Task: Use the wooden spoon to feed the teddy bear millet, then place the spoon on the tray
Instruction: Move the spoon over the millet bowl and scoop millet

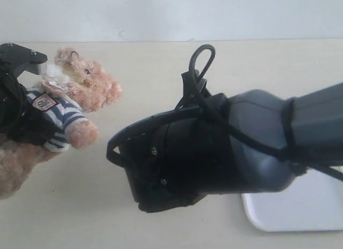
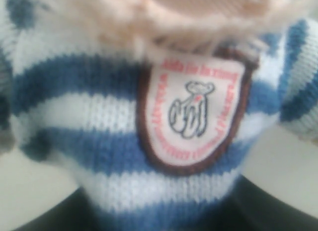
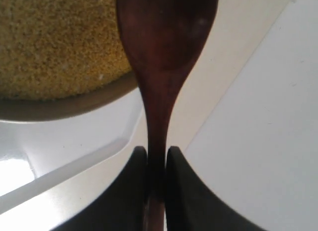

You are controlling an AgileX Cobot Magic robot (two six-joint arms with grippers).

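Observation:
The teddy bear (image 1: 80, 93) leans at the far left, its muzzle turned towards the middle. My left gripper (image 1: 24, 93) is shut on its striped torso. In the left wrist view the shirt and chest badge (image 2: 191, 109) fill the picture, with the left gripper (image 2: 159, 218) dark at either side of the cloth. My right gripper (image 3: 157, 154) is shut on the wooden spoon (image 3: 164, 47) at its slim handle. The spoon's oval bowl hangs over the rim of the metal bowl (image 3: 64, 111) of millet (image 3: 54, 42); no grains show on it. The tray (image 1: 300, 206) lies at the front right.
The bulky right arm (image 1: 225, 147) spans the middle of the exterior view and hides the bowl, the spoon and the jaws there. A white rimmed surface (image 3: 59, 156) lies by the metal bowl. A plain white area (image 3: 258, 141) fills the other side.

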